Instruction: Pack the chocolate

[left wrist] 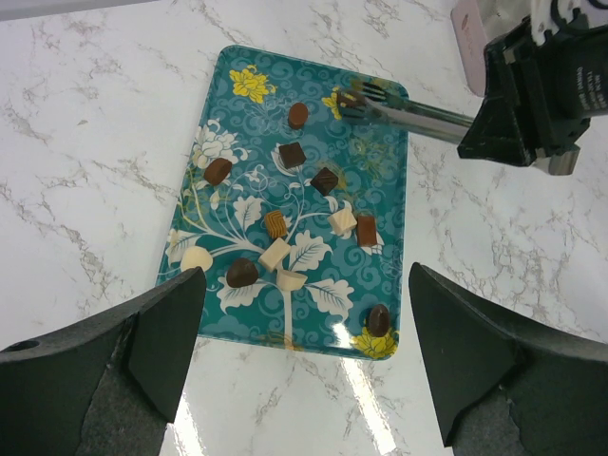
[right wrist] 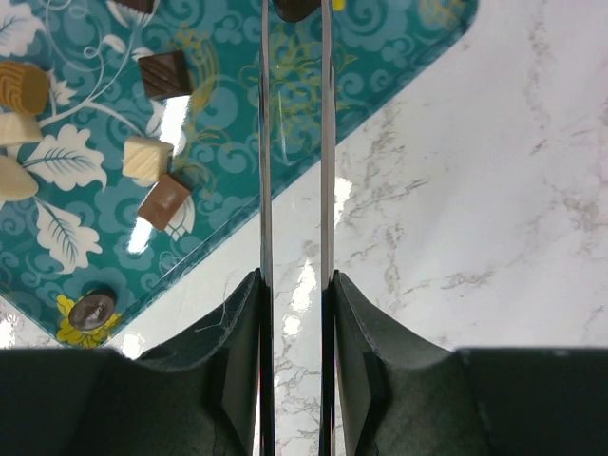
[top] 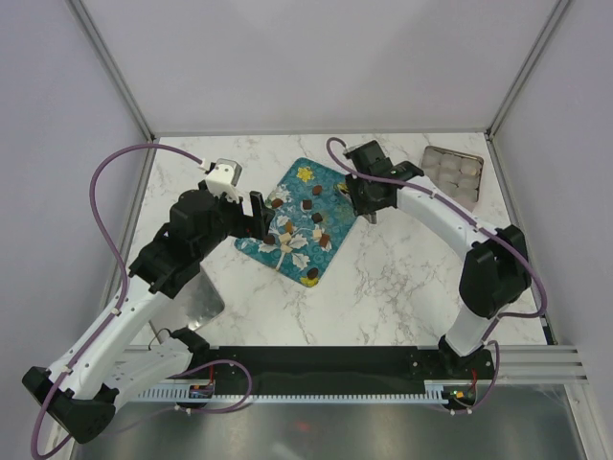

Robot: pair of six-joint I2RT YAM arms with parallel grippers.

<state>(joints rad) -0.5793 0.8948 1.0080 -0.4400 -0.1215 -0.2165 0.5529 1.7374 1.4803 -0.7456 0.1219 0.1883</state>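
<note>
Several small pieces of chocolate (left wrist: 293,155), dark brown, tan and cream, lie scattered on a teal flowered tray (left wrist: 380,180). My right gripper (right wrist: 294,280) is shut on a pair of metal tongs (right wrist: 264,142). The tong tips reach over the tray's far corner and pinch a dark chocolate piece (left wrist: 348,98), which shows at the top edge of the right wrist view (right wrist: 296,8). My left gripper (left wrist: 304,275) hangs open above the tray's left side with nothing between its fingers. From above, the left gripper (top: 257,213) is at the tray's (top: 299,222) left side and the right gripper (top: 369,201) at its right.
A pink box (top: 453,172) with round pale cavities sits at the back right of the marble table. A shiny metal sheet (top: 203,299) lies under the left arm near the left edge. A bare marble strip (top: 383,278) separates the tray from the arm bases.
</note>
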